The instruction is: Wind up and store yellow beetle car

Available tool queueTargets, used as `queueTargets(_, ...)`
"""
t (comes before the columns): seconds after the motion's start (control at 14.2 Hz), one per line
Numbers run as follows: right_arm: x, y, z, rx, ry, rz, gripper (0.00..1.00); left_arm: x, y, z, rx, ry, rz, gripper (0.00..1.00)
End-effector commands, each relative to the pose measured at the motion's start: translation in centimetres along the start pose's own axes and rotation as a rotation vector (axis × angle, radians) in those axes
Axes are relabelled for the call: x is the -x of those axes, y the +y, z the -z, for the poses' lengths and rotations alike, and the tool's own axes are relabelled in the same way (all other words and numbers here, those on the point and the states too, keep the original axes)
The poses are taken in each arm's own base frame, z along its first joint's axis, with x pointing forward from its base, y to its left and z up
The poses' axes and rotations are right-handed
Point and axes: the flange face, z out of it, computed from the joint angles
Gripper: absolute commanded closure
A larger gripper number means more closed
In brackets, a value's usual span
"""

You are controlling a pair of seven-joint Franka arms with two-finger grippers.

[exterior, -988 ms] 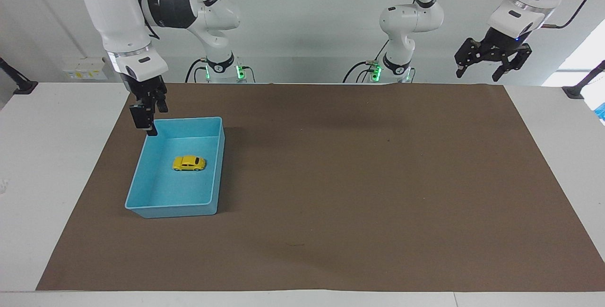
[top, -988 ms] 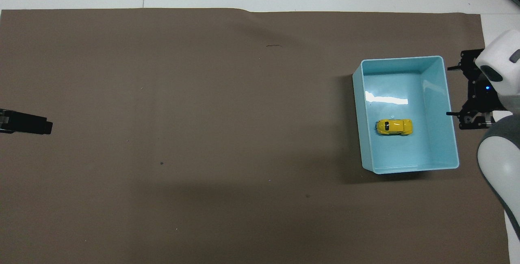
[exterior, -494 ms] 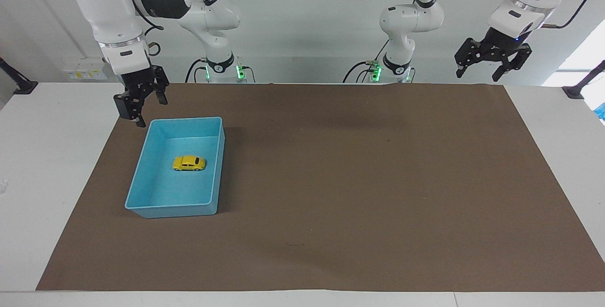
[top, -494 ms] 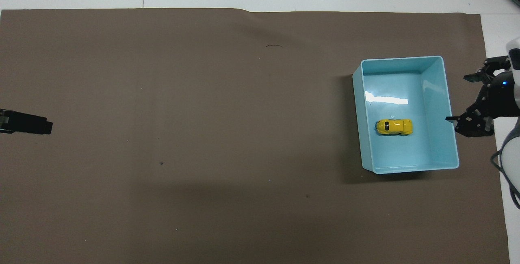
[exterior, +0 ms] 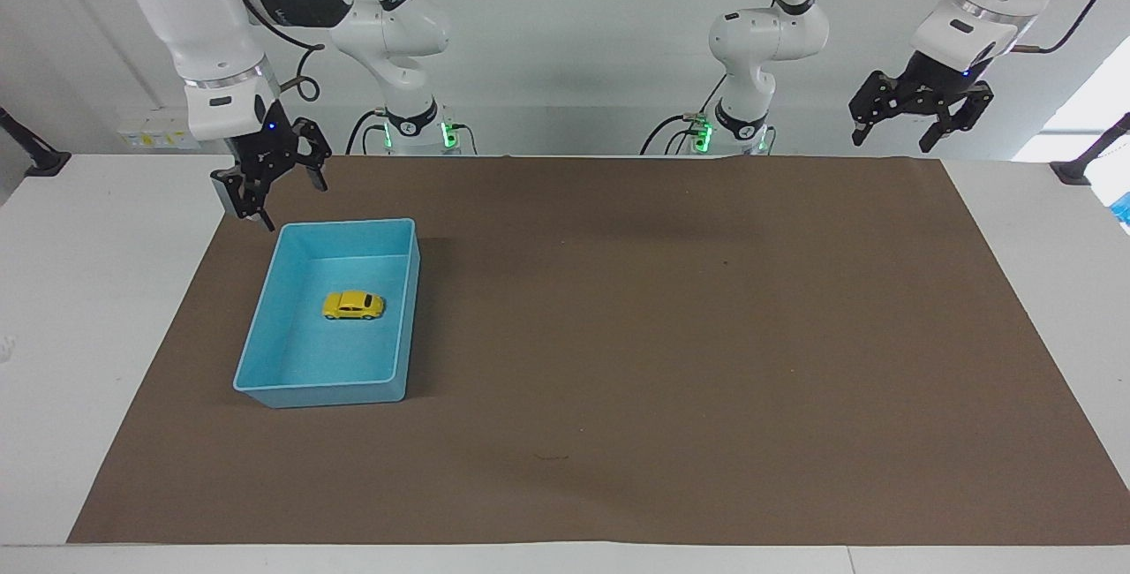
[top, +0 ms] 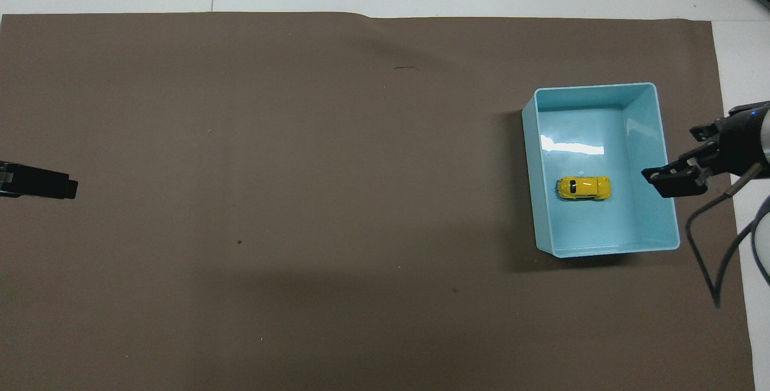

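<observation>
The tiny bright yellow beetle-shaped toy car with dark windows and black wheels [exterior: 353,305] sits upright on its wheels near the middle of the floor of the shallow light blue rectangular plastic bin [exterior: 250,351], clear of all four walls. It appears stored already, so the storing step looks done.

The bin rests on the brown paper sheet [exterior: 671,336] covering the white bench [exterior: 79,309], toward the right arm's end.

The right hand [exterior: 269,190] hangs empty, fingers spread wide, in the air just off the bin's corner at about eleven o'clock from the car in the facing view.

The left hand [exterior: 918,110] waits raised over its own end, open and empty.

No brand, label or writing is readable on car, bin or arms.
</observation>
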Motion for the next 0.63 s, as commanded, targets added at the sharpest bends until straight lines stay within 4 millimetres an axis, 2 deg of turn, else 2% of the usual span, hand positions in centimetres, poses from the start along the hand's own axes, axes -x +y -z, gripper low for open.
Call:
queueTargets(0.0,0.3,-0.5,1.8,-0.024,-0.016,-0.169,0.00,0.5,-0.2,0.1,0.012,0.002,0.010,0.00)
queueTargets(0.28,-0.1,-1.1,1.8,-0.002,-0.046,-0.210,0.00,0.5,-0.2,0.1,0.012,0.002,0.010,0.00)
queueTargets(0.56,-0.2,-1.0,2.8,0.010,-0.053,-0.406,0.00,0.5,-0.2,0.1,0.012,0.002,0.010,0.00)
